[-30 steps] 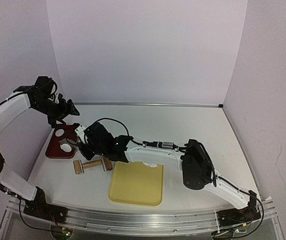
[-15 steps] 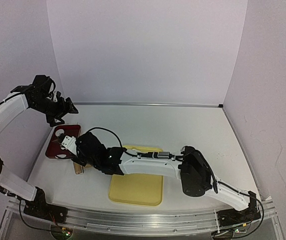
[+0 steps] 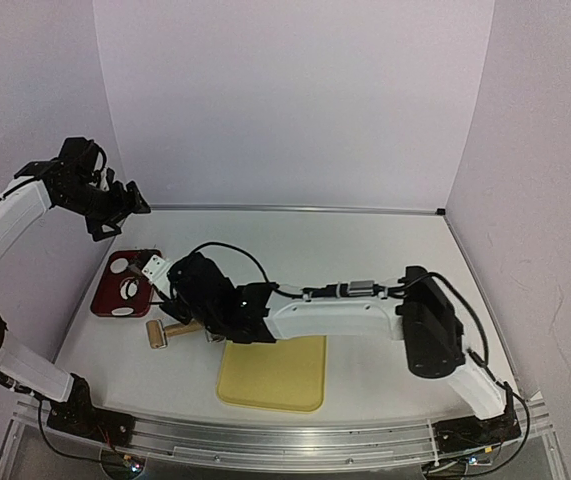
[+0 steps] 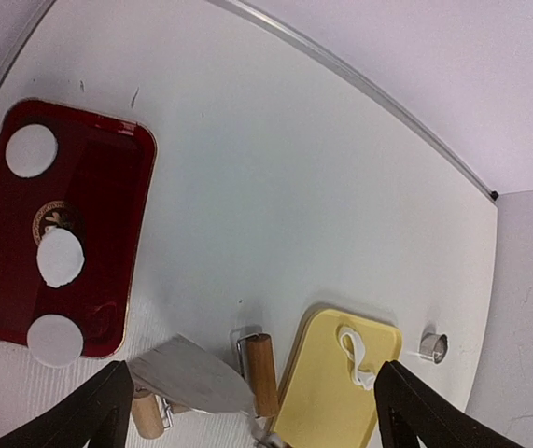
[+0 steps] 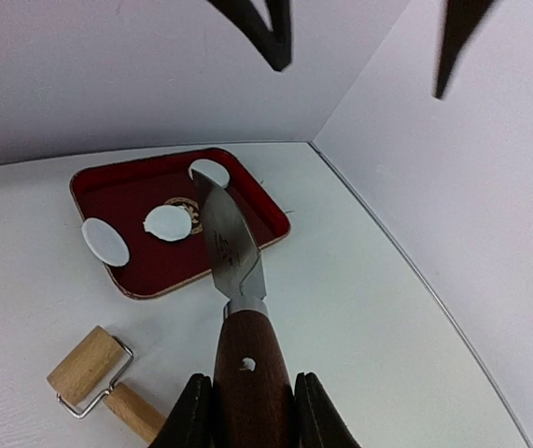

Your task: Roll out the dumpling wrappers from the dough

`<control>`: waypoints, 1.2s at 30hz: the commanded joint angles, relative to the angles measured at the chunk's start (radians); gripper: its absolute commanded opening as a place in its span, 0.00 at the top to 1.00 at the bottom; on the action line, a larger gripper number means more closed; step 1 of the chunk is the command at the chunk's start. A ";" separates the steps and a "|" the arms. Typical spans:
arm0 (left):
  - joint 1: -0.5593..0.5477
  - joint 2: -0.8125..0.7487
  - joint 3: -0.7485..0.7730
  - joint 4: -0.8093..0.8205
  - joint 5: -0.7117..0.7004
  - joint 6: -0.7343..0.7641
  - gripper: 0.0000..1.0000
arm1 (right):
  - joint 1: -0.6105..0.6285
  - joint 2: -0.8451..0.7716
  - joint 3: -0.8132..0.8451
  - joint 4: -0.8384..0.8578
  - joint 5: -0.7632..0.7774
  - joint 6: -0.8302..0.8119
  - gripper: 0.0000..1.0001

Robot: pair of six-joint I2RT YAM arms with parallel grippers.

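Gripping, right arm: the right gripper (image 5: 247,411) is clamping the wooden handle of the spatula (image 5: 231,250), its fingers closed snugly on either side and the blade pointing toward the red tray (image 5: 121,198).
Idling, left arm: the left gripper (image 3: 127,203) is hovering high near the far-left wall, beyond the tray, with its fingers spread wide and holding nothing.
Wrappers: three dumpling wrappers (image 4: 61,258) are lying flat in the tray, apart from one another.
Leftovers: a dough scrap (image 4: 354,353) is sitting on the yellow board (image 4: 322,411), with the ring cutter (image 4: 431,346) just beside the board. The rolling pin (image 5: 87,366) is lying on the table near the tray.
Handling (judgement): the discs are looking thin, light and soft, and are probably limp and slightly tacky. Pinching risks creasing them, so sliding the blade under an edge and supporting from below seems best.
Obscured: the right fingertips are running off the bottom of the wrist view. Disc thickness is not readable. In the top view the right arm is covering the scrap and the cutter.
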 commanded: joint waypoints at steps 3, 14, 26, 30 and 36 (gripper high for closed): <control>0.023 -0.040 0.080 -0.007 -0.101 0.005 0.07 | -0.027 -0.408 -0.292 -0.050 0.114 0.239 1.00; 0.028 -0.068 -0.037 0.046 -0.144 -0.020 0.05 | -0.300 -0.759 -0.486 -0.642 0.090 0.802 1.00; 0.029 -0.126 -0.211 0.171 -0.110 -0.069 0.06 | -0.739 -0.847 -0.698 -0.652 -0.550 1.116 1.00; 0.028 -0.153 -0.255 0.197 -0.142 -0.065 0.04 | -0.825 -0.807 -0.727 -0.640 -0.692 1.140 1.00; 0.028 -0.172 -0.314 0.212 -0.192 -0.054 0.01 | -0.905 -0.722 -0.712 -0.618 -0.792 1.127 0.95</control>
